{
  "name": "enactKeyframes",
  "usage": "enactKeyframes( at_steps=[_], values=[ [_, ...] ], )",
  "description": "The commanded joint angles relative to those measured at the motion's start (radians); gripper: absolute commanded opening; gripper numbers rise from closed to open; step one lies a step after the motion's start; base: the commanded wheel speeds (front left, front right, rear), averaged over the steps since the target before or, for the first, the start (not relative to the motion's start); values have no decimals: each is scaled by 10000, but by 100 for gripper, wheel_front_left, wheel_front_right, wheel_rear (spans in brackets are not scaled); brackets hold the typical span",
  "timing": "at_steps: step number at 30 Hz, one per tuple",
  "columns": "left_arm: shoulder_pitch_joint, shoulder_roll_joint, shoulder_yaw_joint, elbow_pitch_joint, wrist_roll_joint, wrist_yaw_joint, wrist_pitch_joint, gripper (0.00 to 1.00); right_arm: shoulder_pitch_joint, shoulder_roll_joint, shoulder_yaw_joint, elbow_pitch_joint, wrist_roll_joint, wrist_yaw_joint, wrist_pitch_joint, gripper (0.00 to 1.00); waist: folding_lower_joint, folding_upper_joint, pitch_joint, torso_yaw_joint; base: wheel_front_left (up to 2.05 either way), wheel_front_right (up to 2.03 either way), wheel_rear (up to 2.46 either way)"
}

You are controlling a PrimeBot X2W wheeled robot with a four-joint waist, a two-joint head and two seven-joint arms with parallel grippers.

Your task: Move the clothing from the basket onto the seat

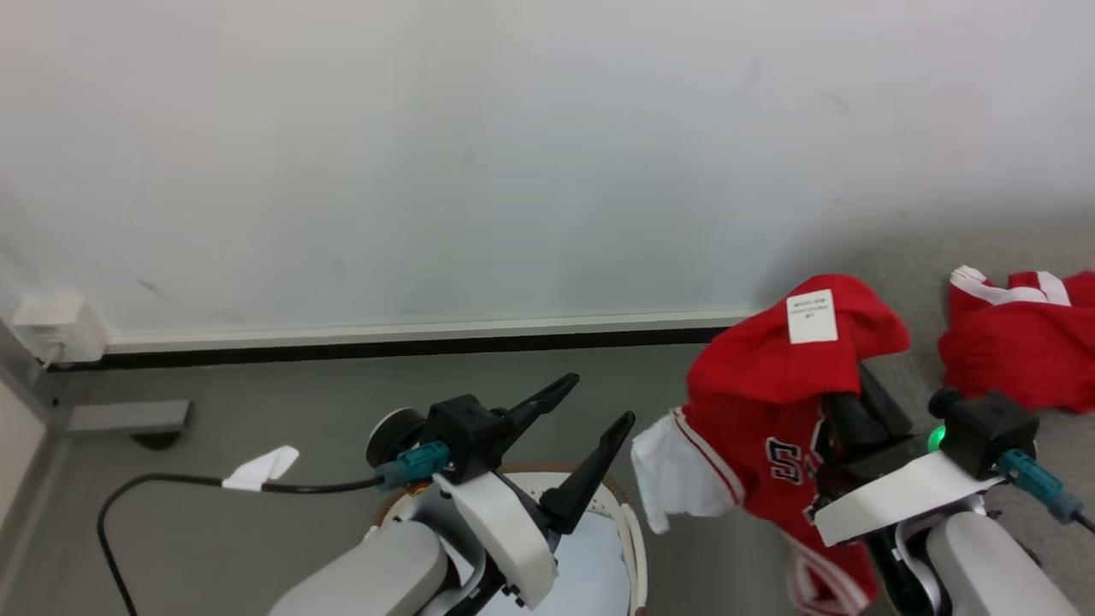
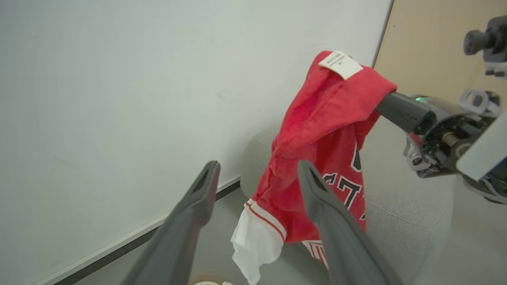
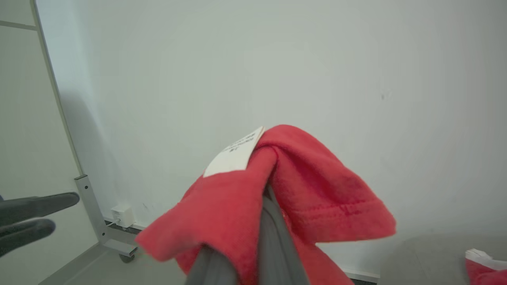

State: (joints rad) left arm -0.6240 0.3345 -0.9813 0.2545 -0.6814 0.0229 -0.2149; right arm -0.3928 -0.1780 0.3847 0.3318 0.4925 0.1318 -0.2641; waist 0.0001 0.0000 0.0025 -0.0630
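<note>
One red garment (image 1: 770, 376) hung clenched in the right tool (image 1: 855, 411), left tool (image 1: 600, 398) released; it needed carrying fully over the seat (image 1: 1009, 248) first.

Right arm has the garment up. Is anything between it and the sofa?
Nothing visible. The garment hangs from the right gripper at the sofa's left edge, with bare grey cushion beyond it. A second garment lies farther right on the sofa, clear of that spot.
</note>
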Motion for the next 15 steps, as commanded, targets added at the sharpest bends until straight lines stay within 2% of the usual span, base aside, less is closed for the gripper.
enactKeyframes(
  at_steps=[1, 15],
  values=[
    [127, 60, -6, -18, 15, 44, -95, 100, -176, -120, -112, -116, -63, -23, 0, 0, -1, 0, 92, -410, 0, 0, 0],
    [189, 49, -51, -49, 291, 71, -332, 100, -25, -694, -1009, -1358, -418, -23, 0, 0, -1, 0, 455, -2313, 0, 0, 0]
  ],
)
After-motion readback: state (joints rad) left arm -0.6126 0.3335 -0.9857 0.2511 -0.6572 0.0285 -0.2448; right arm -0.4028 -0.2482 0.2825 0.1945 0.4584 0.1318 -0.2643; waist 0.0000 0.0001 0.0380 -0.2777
